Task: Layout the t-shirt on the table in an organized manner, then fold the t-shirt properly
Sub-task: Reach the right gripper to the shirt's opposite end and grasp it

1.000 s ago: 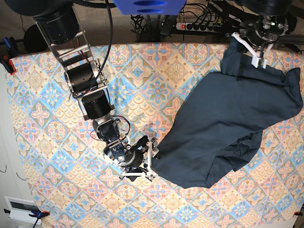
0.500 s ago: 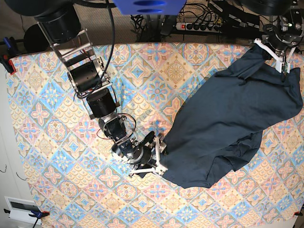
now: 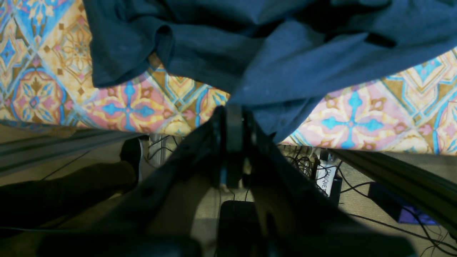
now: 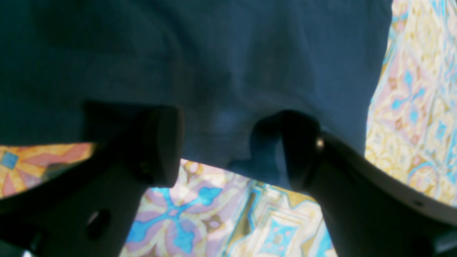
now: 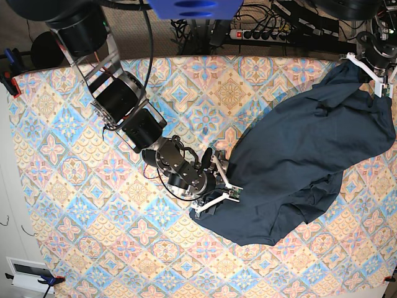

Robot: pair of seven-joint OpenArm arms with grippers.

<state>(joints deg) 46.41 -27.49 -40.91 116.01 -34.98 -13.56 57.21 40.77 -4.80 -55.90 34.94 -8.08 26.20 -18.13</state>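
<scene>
1. The t-shirt (image 5: 304, 161) lies crumpled on the right half of the table (image 5: 68, 161). It is a long dark mass whose long axis runs diagonally from the far right corner down toward the table's middle front.
2. Its upper end points to the far right edge, where it is lifted off the cloth. The lower end sits bunched and folded over itself, so hem and neck cannot be told apart.
3. The left gripper (image 5: 375, 77) has its jaws pressed together on a pinch of the shirt's upper edge; the wrist view shows the fabric drawn into them near the table's edge.
4. The right gripper (image 5: 217, 183) stands spread wide at the shirt's lower left edge. In its wrist view the cloth lies between the fingers (image 4: 160, 142), not yet clamped.
5. The step in hand looks like the laying-out; folding has not begun.
6. The next move likely calls for the right jaws to close on that edge, then both arms to draw apart and flatten the shirt.
</scene>
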